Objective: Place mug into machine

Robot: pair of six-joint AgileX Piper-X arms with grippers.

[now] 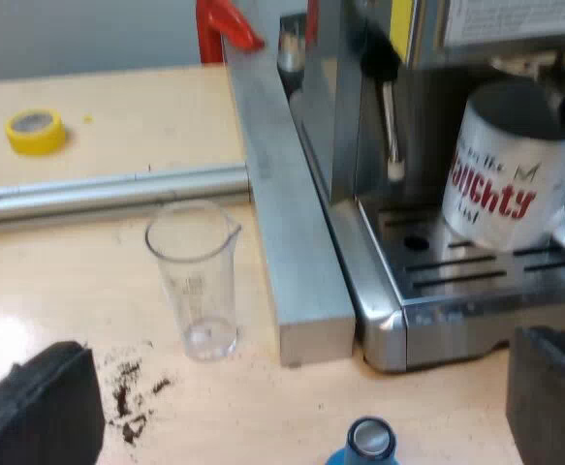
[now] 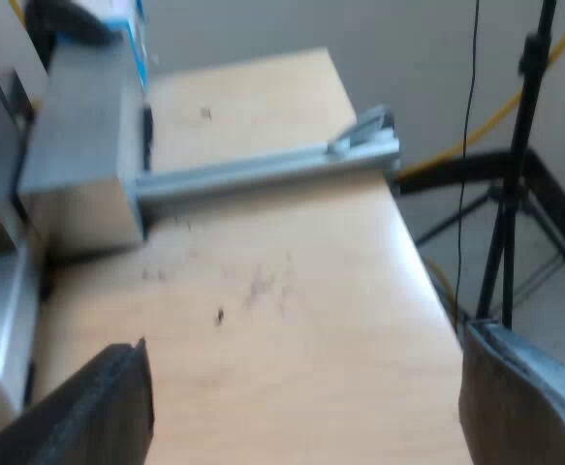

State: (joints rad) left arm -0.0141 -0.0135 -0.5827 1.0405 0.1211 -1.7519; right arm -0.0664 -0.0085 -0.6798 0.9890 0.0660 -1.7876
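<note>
Left wrist view: mug [image 1: 510, 179] sits on the drip tray [image 1: 476, 320] of the espresso machine [image 1: 345, 116], just beside its steam wand [image 1: 391, 126]. Long axis roughly vertical with a slight lean, dark mouth up. Red lettering faces outward from the machine, and the handle is on the side away from the wand. Left gripper [image 1: 292, 426] is released, fingers wide apart and gripping nothing, low over the worktop [image 1: 69, 281] off the machine's front corner. Blue tamper [image 1: 369, 441] stands close under it. Measuring glass [image 1: 193, 281] is upright and empty, across the aluminium rail [image 1: 292, 242] from the machine. Coffee grounds [image 1: 127, 397] are scattered near the glass.

Right wrist view: right gripper [image 2: 306, 407] is released and empty over bare worktop [image 2: 263, 242], with another aluminium rail [image 2: 263, 170] lying across it.
</note>
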